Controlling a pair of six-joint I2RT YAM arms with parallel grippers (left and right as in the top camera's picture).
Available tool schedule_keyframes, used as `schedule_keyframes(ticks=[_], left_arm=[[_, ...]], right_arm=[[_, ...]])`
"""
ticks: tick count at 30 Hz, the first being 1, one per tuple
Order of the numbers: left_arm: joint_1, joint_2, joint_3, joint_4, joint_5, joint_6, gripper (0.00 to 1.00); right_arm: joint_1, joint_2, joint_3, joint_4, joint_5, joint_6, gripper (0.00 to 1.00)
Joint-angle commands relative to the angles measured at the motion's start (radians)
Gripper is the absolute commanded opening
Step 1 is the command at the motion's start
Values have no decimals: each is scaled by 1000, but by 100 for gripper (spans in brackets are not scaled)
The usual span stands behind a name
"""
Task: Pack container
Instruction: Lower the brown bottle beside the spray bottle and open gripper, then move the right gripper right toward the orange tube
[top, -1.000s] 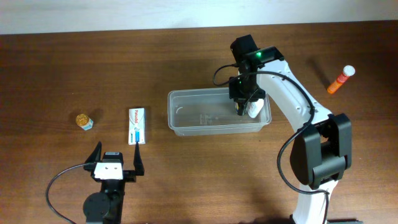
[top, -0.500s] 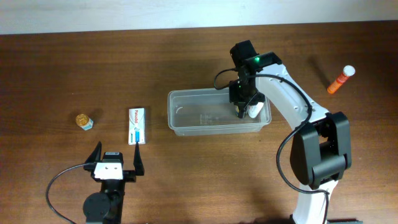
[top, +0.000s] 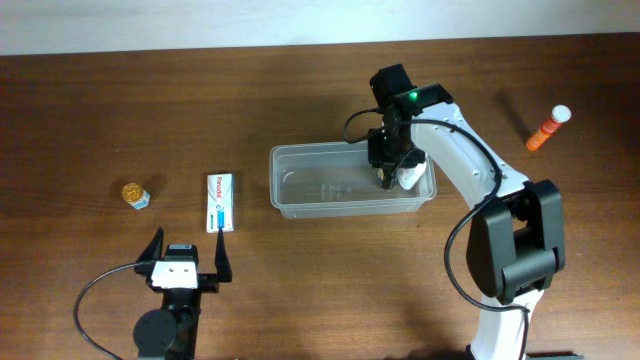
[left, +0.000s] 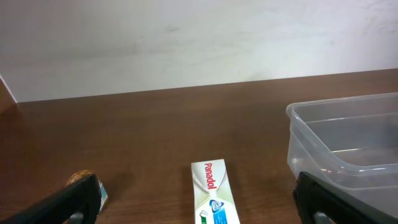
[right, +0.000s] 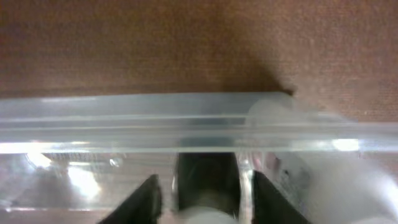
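Evidently my right gripper (top: 388, 178) hung low at the three o'clock end of the centre container (top: 320, 185), probably to set a dark, white-capped bottle (top: 409, 177) inside, though whether it gripped I couldn't tell, while my left gripper (top: 189, 242) sat released at seven o'clock.

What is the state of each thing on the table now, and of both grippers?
container: upright, no lid, right gripper inside its right end.
white item: in the container, beside that gripper.
Panadol box: lying flat on the table, closed.
gold-capped bottle: on the table, cap on.
orange tube: standing upright, white cap on.
left gripper: open, empty.
right gripper: partly open.
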Motion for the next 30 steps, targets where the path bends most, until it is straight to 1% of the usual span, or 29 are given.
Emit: schedule_keyframes(ticks=[1,12,18,23,27,30], left_arm=[[4,-6,-2,-5,11,16,99],[4,-6,-2,-5,11,16,99],[4,-6,-2,-5,11,16,99],[4,-6,-2,-5,11,16,99],[4,-6,-2,-5,11,16,99],[4,-6,-2,-5,11,16,100]], right_arm=[[5,2,-5,3,14,11,45],[6,-1,14,6,12,3,46],[6,-20,74,-30,8,3,46],[6,-48,179,-108,-1,-2,48],[6,-50,286,-190,-39,-58,52],[5,-50,384,-263,-38,-83,53]])
